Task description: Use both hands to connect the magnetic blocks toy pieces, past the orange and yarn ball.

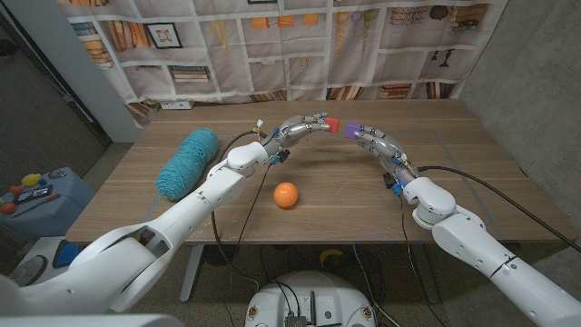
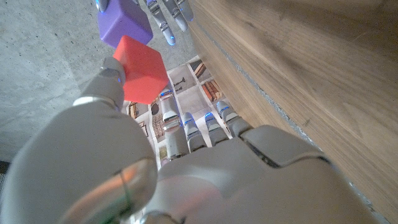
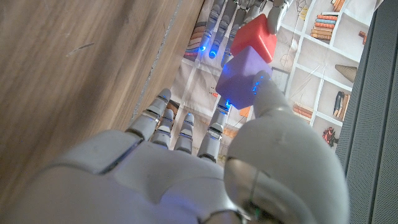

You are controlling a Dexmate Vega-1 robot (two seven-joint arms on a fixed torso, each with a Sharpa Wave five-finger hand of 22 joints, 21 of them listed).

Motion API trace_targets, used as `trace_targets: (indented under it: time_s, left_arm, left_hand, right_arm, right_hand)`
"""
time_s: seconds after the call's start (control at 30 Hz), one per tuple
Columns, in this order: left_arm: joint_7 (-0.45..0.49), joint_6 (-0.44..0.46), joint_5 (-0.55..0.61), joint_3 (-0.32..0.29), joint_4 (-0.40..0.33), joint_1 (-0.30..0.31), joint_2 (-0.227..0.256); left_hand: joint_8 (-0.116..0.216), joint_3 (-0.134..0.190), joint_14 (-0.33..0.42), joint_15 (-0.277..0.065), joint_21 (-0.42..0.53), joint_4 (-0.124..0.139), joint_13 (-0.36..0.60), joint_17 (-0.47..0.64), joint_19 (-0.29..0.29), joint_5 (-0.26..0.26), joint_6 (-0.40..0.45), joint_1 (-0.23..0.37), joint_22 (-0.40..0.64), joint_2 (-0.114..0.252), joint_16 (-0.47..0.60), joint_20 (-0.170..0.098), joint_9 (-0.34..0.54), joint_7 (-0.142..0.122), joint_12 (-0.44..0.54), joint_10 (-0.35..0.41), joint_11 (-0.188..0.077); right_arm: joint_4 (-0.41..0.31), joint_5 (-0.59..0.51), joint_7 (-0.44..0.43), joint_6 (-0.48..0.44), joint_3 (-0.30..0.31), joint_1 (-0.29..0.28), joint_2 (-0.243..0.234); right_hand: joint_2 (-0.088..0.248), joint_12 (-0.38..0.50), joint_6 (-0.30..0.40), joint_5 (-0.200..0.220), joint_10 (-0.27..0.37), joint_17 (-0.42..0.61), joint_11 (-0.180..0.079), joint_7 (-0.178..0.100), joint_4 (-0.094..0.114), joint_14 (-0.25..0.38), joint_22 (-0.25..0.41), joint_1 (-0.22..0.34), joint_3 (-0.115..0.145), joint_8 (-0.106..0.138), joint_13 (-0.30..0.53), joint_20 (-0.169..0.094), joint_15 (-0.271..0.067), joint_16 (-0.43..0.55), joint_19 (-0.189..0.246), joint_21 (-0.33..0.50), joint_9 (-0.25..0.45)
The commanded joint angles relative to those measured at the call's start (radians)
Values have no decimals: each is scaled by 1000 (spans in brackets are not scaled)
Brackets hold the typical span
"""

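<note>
Above the far middle of the table my left hand (image 1: 304, 126) holds a red block (image 1: 332, 124), and my right hand (image 1: 370, 138) holds a purple block (image 1: 350, 130) right beside it. The two blocks do not touch. In the left wrist view the red block (image 2: 139, 68) sits at my thumb tip with the purple block (image 2: 123, 22) just beyond it. From the right wrist, the purple block (image 3: 244, 78) is pinched by my thumb and the red block (image 3: 255, 37) is just beyond it. An orange (image 1: 286, 194) lies nearer the front, and a teal yarn ball (image 1: 188, 162) lies to the left.
The wooden table (image 1: 472, 182) ends at a far edge just behind the hands, with a bookshelf-print backdrop (image 1: 300, 45) beyond. A blue bin with toys (image 1: 36, 195) stands on the floor at far left.
</note>
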Motion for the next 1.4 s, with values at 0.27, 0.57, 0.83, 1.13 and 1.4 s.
trace_targets:
  time_s: [0.27, 0.57, 0.83, 1.13, 1.4]
  left_arm:
    - [-16, -12, -2, 4, 23, -10, -9]
    - [-13, -8, -2, 4, 18, -7, -8]
    - [-14, -6, -2, 4, 17, -8, -7]
    - [-21, -3, 0, 7, 17, -11, -4]
    - [-32, 5, 1, 9, 12, -12, 4]
  left_hand:
    - [4, -1, -1, -2, 0, 0, 3, 3, -2, 3, 68, 33, 4, 42, 1, 5, 5, -66, 2, 1, -2]
    - [4, -2, 0, -3, 0, -1, 3, 3, -1, 3, 69, 34, 4, 43, 1, 5, 6, -64, 2, 0, -1]
    - [3, -3, -1, -2, 0, -2, 3, 3, -1, 3, 69, 36, 4, 43, 1, 5, 6, -66, 2, -1, -1]
    - [-1, -4, -3, -2, 0, -2, 3, 3, -3, 4, 61, 37, 3, 44, 1, 5, 6, -68, 1, -5, 0]
    - [-30, -10, -22, 11, -2, -3, 4, 4, -13, 5, -13, 41, 4, 42, -3, 9, 7, -76, -3, -27, 16]
  right_arm:
    - [-6, -8, 5, -19, -22, 30, 5]
    - [8, -8, -1, -20, -29, 42, 20]
    - [21, -3, 0, -6, -28, 41, 27]
    - [23, 2, -2, -6, -26, 39, 29]
    - [25, 5, -1, -6, -25, 39, 29]
  right_hand:
    - [46, 1, 105, 10, 3, 4, 10, 55, 0, 5, 3, 19, -7, 52, 3, 9, 4, -2, 4, 4, -3]
    - [46, 1, 105, 12, 5, 5, 11, 56, -1, 7, 3, 17, -10, 50, 3, 9, 3, -2, 5, 5, -7]
    - [48, 1, 110, 13, 7, 5, 11, 58, -1, 9, 3, 16, -12, 51, 3, 10, 3, -2, 6, 5, -11]
    - [49, 2, 114, 15, 10, 6, 13, 60, -2, 11, 3, 14, -13, 51, 3, 12, 5, -1, 8, 6, -14]
    - [51, 2, 117, 16, 12, 6, 13, 64, -1, 11, 3, 12, -15, 51, 2, 12, 5, -1, 9, 6, -17]
